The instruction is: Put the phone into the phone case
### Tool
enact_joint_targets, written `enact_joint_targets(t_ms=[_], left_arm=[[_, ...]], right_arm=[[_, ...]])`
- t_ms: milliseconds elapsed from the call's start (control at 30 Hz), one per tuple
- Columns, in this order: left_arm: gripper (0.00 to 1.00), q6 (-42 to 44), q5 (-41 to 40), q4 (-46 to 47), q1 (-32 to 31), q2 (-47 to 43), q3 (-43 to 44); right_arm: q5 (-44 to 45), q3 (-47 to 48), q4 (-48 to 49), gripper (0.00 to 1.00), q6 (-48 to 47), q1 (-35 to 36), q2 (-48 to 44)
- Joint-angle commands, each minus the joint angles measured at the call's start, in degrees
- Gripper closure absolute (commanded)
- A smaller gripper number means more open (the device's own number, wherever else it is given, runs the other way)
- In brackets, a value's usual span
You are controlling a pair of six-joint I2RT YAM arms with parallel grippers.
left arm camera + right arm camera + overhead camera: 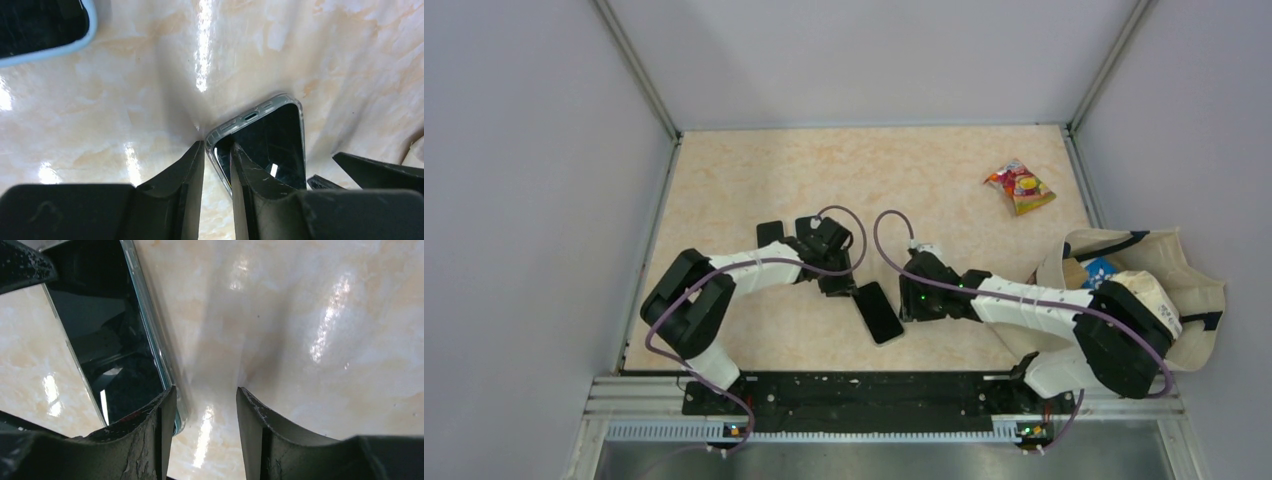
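Note:
A black phone [879, 312] lies flat on the marble-patterned table between my two grippers, its dark screen up inside a clear phone case [240, 120]. My left gripper [837, 284] is at the phone's far end. In the left wrist view the left gripper [217, 145] is nearly closed over the case's corner, one finger outside the rim and the other on the screen [272, 140]. My right gripper [908, 300] is at the phone's right side. In the right wrist view it [205, 392] is open, one finger over the case's edge [150, 335] and the gap over bare table.
A second dark device with a light blue rim [45, 30] lies just beyond the left gripper, and shows in the top view [769, 233]. A red and yellow snack packet [1019, 187] lies at the back right. A cream canvas bag [1139, 280] sits at the right edge.

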Motion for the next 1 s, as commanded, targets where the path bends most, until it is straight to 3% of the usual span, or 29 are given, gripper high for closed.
enact_joint_targets(t_ms=[0, 300, 467, 733, 967], left_arm=[[0.69, 2.42, -1.66, 0.82, -0.18, 0.1, 1.14], [0.62, -2.86, -0.65, 2.7, -7.32, -6.73, -4.77], [0.61, -5.9, -1.94, 3.6, -11.46, -6.15, -5.17], [0.62, -6.8, -2.58, 3.57, -12.83, -4.62, -4.82], [0.62, -6.38, -2.77, 3.18, -12.83, -3.73, -4.15]], right_arm=[[0.69, 0.06, -1.98, 0.53, 2.94, 0.2, -4.31], [-2.04, 0.49, -0.59, 0.55, 3.06, 1.18, -7.33], [-2.31, 0.18, -0.53, 0.67, 2.82, 2.5, -4.9], [-1.59, -0.03, -2.34, 0.81, 2.38, 3.88, -2.98], [-2.0, -0.54, -2.17, 0.84, 1.91, 5.02, -2.57]])
